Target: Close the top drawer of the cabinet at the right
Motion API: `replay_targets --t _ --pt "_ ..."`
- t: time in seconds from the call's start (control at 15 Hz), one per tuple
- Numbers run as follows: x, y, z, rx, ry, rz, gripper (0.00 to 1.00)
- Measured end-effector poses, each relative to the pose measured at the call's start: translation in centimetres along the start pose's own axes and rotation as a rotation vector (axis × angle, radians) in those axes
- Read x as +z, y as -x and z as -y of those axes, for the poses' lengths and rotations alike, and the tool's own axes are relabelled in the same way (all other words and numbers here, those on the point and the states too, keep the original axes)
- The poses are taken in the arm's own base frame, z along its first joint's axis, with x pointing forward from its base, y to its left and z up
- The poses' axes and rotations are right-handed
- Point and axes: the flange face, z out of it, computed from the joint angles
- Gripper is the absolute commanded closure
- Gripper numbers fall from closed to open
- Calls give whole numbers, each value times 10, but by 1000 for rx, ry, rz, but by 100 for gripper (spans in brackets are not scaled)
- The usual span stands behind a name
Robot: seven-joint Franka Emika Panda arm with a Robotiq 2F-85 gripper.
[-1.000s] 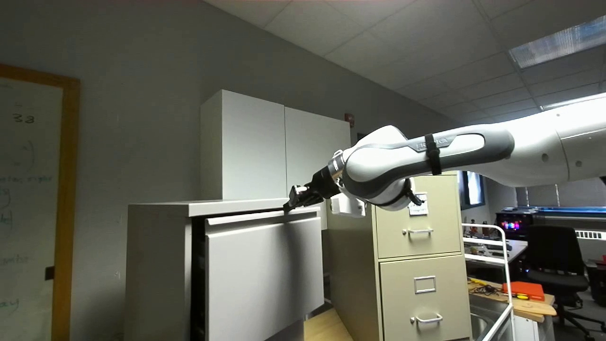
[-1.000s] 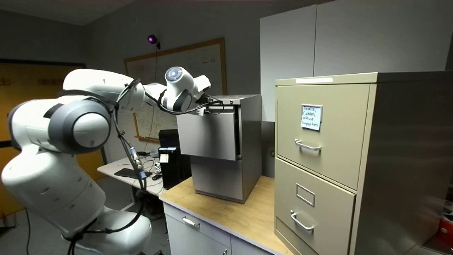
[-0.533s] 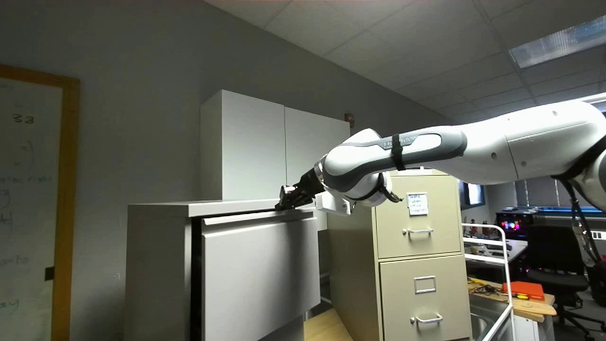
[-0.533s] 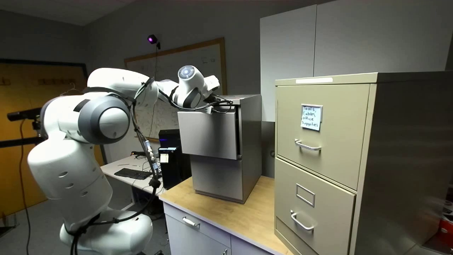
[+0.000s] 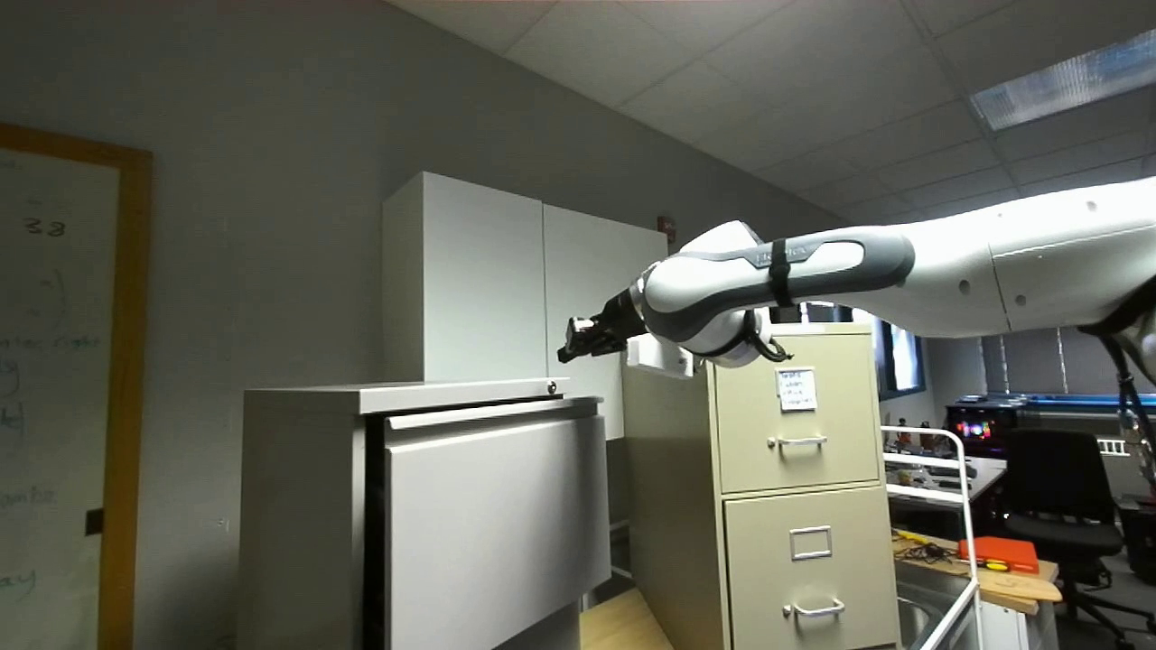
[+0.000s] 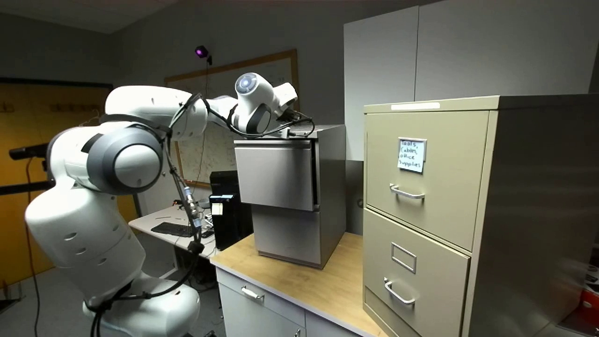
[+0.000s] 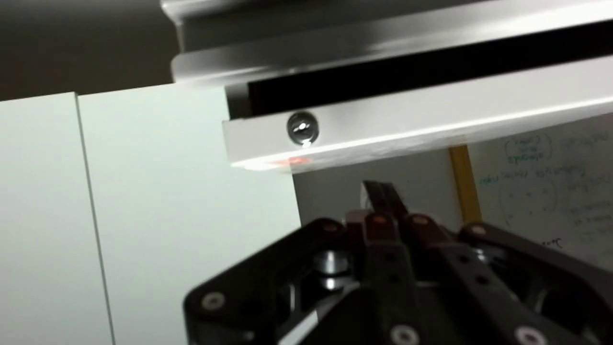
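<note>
Now the jaws, pressed together, lift clear of the top drawer (image 5: 498, 525), nudged slightly inward yet still jutting from the cabinet (image 6: 332, 196); so closing it probably calls for another firm push.

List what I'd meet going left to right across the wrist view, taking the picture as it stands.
White cupboard → round lock on the front edge of the cabinet → end effector's fingertips → orange-brown frame → whiteboard.
</note>
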Motion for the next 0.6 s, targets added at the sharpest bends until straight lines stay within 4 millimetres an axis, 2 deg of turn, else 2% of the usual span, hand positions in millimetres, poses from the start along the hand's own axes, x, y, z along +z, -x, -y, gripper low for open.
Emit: replay_targets --t 0.13,0.27,0.4,0.6 --pt "-19 -6 -14 6 36 -28 100" --pt "-28 -2 -33 25 76 -22 100" --pt "-27 14 -56 55 115 23 100" --pt "-12 50 -81 102 147 139 100"
